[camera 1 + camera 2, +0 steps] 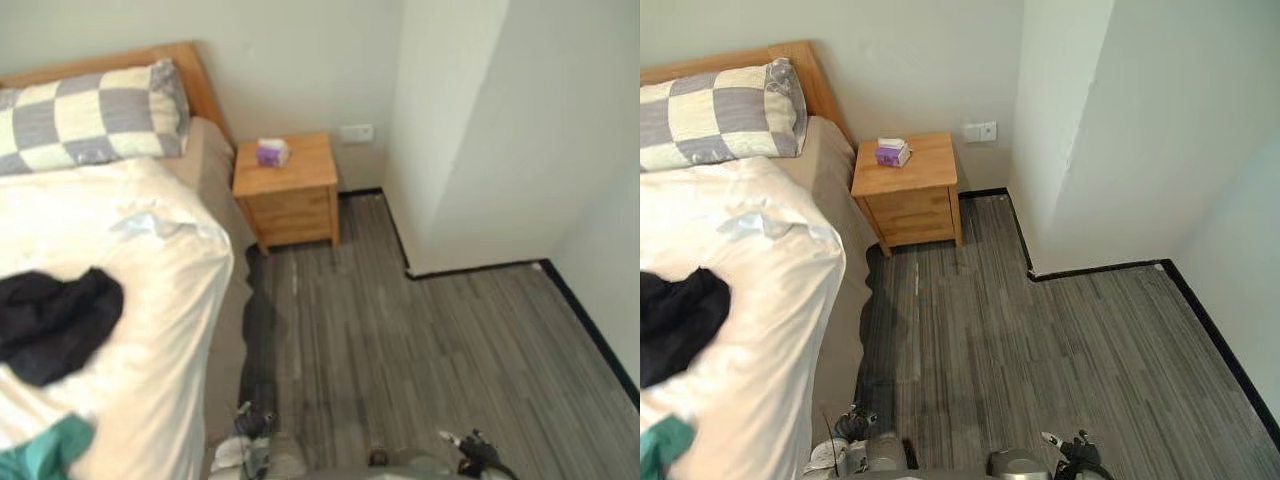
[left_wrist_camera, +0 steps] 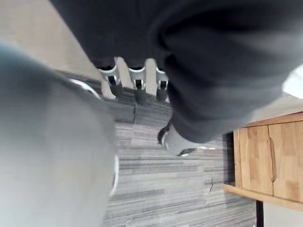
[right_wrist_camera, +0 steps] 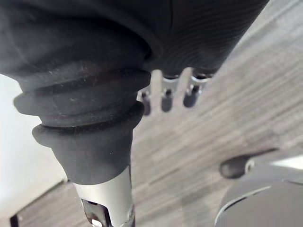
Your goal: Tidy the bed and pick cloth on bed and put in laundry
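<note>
A: Starting with the left eye, what is lying on the bed (image 1: 212, 165)?
B: A black cloth (image 1: 55, 320) is sprawling in a loose heap on the white duvet (image 1: 150, 250), well down from the pillow (image 1: 90, 115). A teal cloth (image 1: 40, 450) is peeking in at the duvet's near edge. So 2 pieces are waiting.
A: And the right eye?
B: It is showing the same layout, with the black cloth lying well apart from the nightstand (image 1: 905, 190).
A: How is it going to handle?
B: I'm judging it light, limp and drapey, not fragile. Pinching a raised fold near the heap's middle is looking best, so that it is lifting in 1 bunch without dragging the duvet underneath.
A: Left wrist?
B: The left robot hand (image 2: 137, 80) is hanging over the floor (image 2: 165, 189), fingers fairly straight, holding nothing.
A: Right wrist?
B: The right robot hand (image 3: 166, 94) is doing likewise: fingers loose, nothing in them, floor beneath.
</note>
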Robot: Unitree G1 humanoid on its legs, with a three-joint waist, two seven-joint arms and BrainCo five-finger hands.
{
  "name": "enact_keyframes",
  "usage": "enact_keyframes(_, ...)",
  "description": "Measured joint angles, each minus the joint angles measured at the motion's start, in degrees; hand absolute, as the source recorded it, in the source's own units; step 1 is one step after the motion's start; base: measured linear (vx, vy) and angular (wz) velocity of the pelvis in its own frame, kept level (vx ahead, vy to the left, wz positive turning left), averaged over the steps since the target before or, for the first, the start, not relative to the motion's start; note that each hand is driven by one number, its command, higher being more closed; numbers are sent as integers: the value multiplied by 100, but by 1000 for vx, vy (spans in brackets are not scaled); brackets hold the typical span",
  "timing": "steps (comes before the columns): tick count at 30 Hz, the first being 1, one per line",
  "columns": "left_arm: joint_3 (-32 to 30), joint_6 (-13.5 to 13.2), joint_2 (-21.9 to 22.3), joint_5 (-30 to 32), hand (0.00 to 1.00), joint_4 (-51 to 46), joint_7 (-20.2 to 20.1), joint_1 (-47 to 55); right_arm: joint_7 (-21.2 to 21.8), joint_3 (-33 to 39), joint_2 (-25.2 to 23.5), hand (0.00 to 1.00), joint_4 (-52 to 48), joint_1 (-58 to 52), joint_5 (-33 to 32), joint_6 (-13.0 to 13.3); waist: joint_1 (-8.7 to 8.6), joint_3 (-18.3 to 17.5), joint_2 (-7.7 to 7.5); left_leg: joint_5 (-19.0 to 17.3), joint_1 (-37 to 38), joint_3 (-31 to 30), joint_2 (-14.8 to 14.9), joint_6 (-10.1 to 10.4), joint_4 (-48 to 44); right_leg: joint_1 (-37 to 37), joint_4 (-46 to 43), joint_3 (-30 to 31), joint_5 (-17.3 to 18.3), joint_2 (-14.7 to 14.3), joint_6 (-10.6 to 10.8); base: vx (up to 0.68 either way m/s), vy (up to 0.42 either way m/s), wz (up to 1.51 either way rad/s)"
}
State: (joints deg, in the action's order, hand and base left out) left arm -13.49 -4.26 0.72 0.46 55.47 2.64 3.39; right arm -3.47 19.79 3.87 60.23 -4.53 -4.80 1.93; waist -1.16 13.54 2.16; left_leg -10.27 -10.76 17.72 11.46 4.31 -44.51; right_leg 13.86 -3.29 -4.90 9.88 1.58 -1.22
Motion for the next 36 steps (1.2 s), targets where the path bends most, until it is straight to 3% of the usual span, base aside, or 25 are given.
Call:
enact_keyframes(1, 51, -10, -15, -1, 0, -10, 2, -1, 0, 4, -15, 0, 15, -11, 20, 0, 21, -17, -36, 7, -18, 79, -141, 4, 621, 86, 81, -10, 33, 97, 59, 506, 128, 0)
enact_keyframes(2, 187, -11, -37, -1, 0, -17, 5, 3, 7, 9, -25, 0, -2, -55, 42, 11, 38, -54, -44, 206, -9, 276, -476, 58, 2138, 287, 254, -103, 137, 247, 239, 534, 146, 17)
enact_keyframes(3, 277, -10, -41, 1, 0, -12, 4, 2, 5, 9, -13, 0, -22, -75, 46, 12, 39, -75, -7, 587, -50, 382, -572, -176, 2824, 410, 343, -166, 202, 258, 337, 566, 165, 22)
enact_keyframes(4, 310, -4, -153, 5, 0, -13, -4, -12, 1, -3, -92, 0, 8, -60, 97, -5, 110, -135, -180, 833, 5, 462, -790, -752, 2972, 538, 423, -220, 272, 429, 450, 609, 146, 40)
enact_keyframes(6, 439, 4, -243, 11, 0, 26, 6, -10, 18, -37, -201, 0, 13, -27, 106, 13, 51, -341, -308, 762, -80, 333, -1099, -1013, 3066, 402, 169, -455, 68, 610, 709, 743, 200, 70)
enact_keyframes(8, 447, 8, -301, 8, 0, 137, -1, -2, 79, -5, -248, 0, 22, -60, 146, 9, 80, -423, -390, 624, 188, 169, -1330, -1158, 3142, 36, -1250, -311, -16, 755, 849, 654, 250, 81)
enact_keyframes(10, 493, 45, -337, 8, 0, 207, 1, -2, 116, 4, -243, 0, 3, -46, 175, 26, 71, -428, -404, 506, 706, -106, -1480, -1164, 3499, -503, -2876, -71, -527, 829, 1491, 451, 170, 66)
enact_keyframes(11, 632, 68, -389, 8, 0, 261, 1, -5, 115, 10, -229, 0, -18, -30, 245, 46, 51, -419, -417, 434, 1043, -369, -1576, -1171, 3650, -944, -4125, 123, -625, 851, 1664, 606, 127, 94)
enact_keyframes(12, 746, 73, -412, 6, 0, 318, 0, -5, 116, 13, -228, 0, -82, -29, 272, 45, 32, -413, -412, 368, 1391, -636, -1625, -1190, 3733, -1310, -5087, 58, -489, 884, 1568, 485, 36, 112)
enact_keyframes(14, 942, 118, -428, -2, 0, 386, 4, 4, 113, 13, -175, 0, -124, -32, 275, 56, -92, -354, -301, 351, 1958, -1104, -1620, -1191, 3904, -1700, -5627, -283, -57, 940, 1239, 423, -37, 130)
enact_keyframes(15, 1012, 121, -421, -7, 0, 428, 4, 4, 112, 25, -158, 0, -135, -33, 279, 48, -106, -348, -271, 352, 2280, -1335, -1550, -1189, 3997, -1878, -5372, -508, 271, 944, 1034, 435, -124, 125)
enact_keyframes(17, 1066, 117, -418, -30, 0, 442, 5, 12, 106, 114, -161, 0, -137, -35, 306, 51, -102, -354, -246, 326, 2476, -1621, -1426, -1134, 3967, -2143, -4526, -654, 493, 942, 899, 473, -220, 129)
enact_keyframes(19, 1065, 110, -380, -100, 0, 444, 7, 22, 95, 186, -142, 0, -132, -35, 306, 58, -115, -353, -177, 128, 2504, -2102, -1217, -811, 3833, -2365, -3150, -421, 470, 969, 838, 381, -275, 151)
enact_keyframes(21, 1059, 48, -364, -166, 0, 387, 31, 17, 83, 349, -140, 0, -84, -68, 302, 49, -93, -354, -155, -234, 2377, -2668, -989, -510, 3685, -2613, -1541, 474, -47, 1237, 866, 405, -412, 166)
enact_keyframes(22, 1048, 28, -365, -218, 0, 357, 44, 14, 83, 409, -145, 0, -74, -102, 301, 50, -79, -348, -153, -377, 2328, -2857, -912, -452, 3606, -2666, -1299, 737, -236, 1322, 919, 424, -523, 156)
enact_keyframes(24, 840, -14, -342, -273, 0, 355, 135, 62, 90, 560, -187, 0, -104, -121, 302, 46, -53, -336, -161, -778, 2238, -3373, -574, -122, 3315, -2666, -842, 1397, -612, 1542, 1027, 428, -702, 139)
enact_keyframes(26, 652, -51, -395, -267, 0, 351, 147, 159, 88, 561, -313, 0, -97, -212, 300, 67, -1, -421, -337, -997, 2231, -3653, -114, 216, 3228, -2461, -808, 1536, -627, 1603, 1145, 300, -732, 146)
enact_keyframes(27, 513, -66, -236, -252, 0, 378, 172, 116, 101, 481, -107, 0, -93, -123, 298, 52, 28, -390, -51, -752, 2165, -3754, 391, 309, 3135, -2520, -1472, 1095, -630, 1230, 1530, 176, -563, 123)
enact_keyframes(28, 470, -85, -207, -255, 0, 382, 138, 116, 88, 453, -57, 0, -93, -89, 311, 56, 41, -381, -15, -423, 2053, -3761, 460, 300, 3066, -2541, -1682, 918, -512, 1154, 1464, 186, -653, 120)
enact_keyframes(29, 361, -125, -192, -270, 0, 367, 150, 123, 89, 340, -38, 0, -93, -44, 315, 69, 47, -384, -57, 260, 1763, -3690, 468, 264, 2888, -2509, -1909, 676, -365, 1171, 1300, 146, -492, 90)
enact_keyframes(30, 320, -134, -192, -287, 0, 358, 170, 139, 78, 210, -40, 0, -91, -46, 321, 91, 52, -402, -141, 665, 1561, -3539, 480, 187, 2813, -2487, -1882, 516, -306, 1192, 1201, 215, -689, 131)
enact_keyframes(31, 251, -132, -185, -335, 0, 345, 251, 147, 112, -63, 29, 0, -114, -48, 329, 143, 14, -447, -138, 1437, 1227, -2754, 620, -183, 2715, -2262, -1685, 100, -237, 1284, 1022, 177, -621, 139)
enact_keyframes(32, 249, -133, -181, -380, 0, 329, 275, 129, 104, -209, 91, 0, -115, -44, 330, 172, 4, -432, -101, 1333, 924, -1704, 757, -263, 2239, -2006, -1474, -267, -264, 1278, 886, 152, -587, 153)
enact_keyframes(34, 263, -133, -176, -497, 0, 301, 279, 141, 114, -397, 115, 0, -91, -48, 315, 200, 5, -424, -91, 921, 875, 69, 823, -78, 1576, -1462, -1008, -864, -406, 1181, 652, 63, -346, 118)
enact_keyframes(36, 270, -136, -142, -505, 0, 261, 276, 154, 114, -420, 116, 0, -83, -27, 313, 215, 14, -398, -45, 638, 898, 595, 592, 116, 1324, -1208, -748, -1214, -490, 1039, 517, 54, -234, 96)
